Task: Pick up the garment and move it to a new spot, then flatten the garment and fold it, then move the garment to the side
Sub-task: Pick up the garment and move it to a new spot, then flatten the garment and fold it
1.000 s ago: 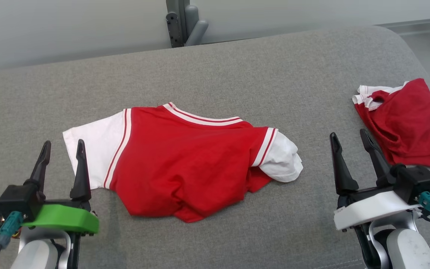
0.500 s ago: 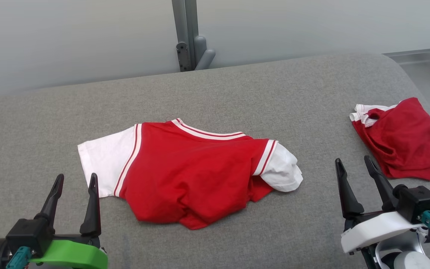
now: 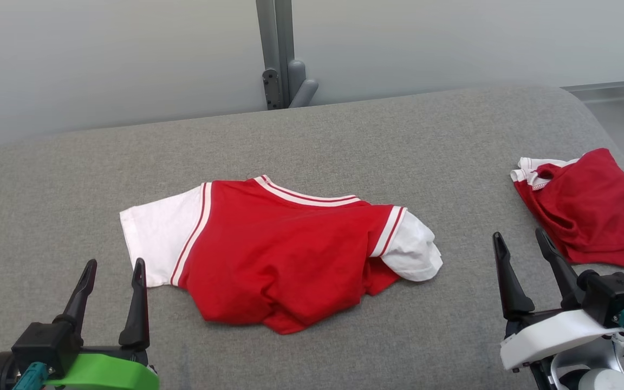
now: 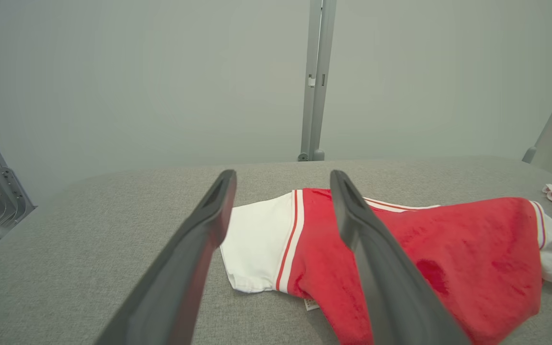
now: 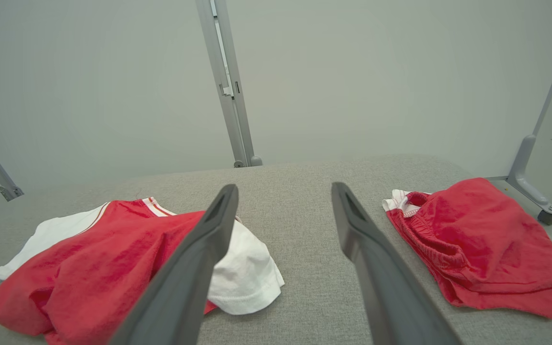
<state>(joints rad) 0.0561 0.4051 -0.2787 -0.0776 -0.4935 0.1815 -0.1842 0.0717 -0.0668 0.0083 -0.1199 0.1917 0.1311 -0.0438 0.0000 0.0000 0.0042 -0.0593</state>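
A red T-shirt with white sleeves, the garment (image 3: 279,260), lies crumpled in the middle of the grey padded surface (image 3: 344,141); it also shows in the left wrist view (image 4: 448,249) and the right wrist view (image 5: 89,258). My left gripper (image 3: 115,262) is open and empty, hovering just in front of the shirt's left white sleeve (image 4: 261,239). In its own view the left gripper (image 4: 283,175) points at that sleeve. My right gripper (image 3: 518,234) is open and empty, to the right of the shirt's other sleeve. The right gripper (image 5: 284,188) aims at bare fabric between both garments.
A second red garment with a white trim, crumpled shorts (image 3: 588,216), lies at the right edge of the surface (image 5: 472,239). A grey metal post (image 3: 277,54) stands behind the far edge against a pale wall. The surface rounds off at the right rear corner.
The head camera has tilted, so everything sits lower in the picture. Both grippers stay open and empty; the shirt and the shorts lie as before.
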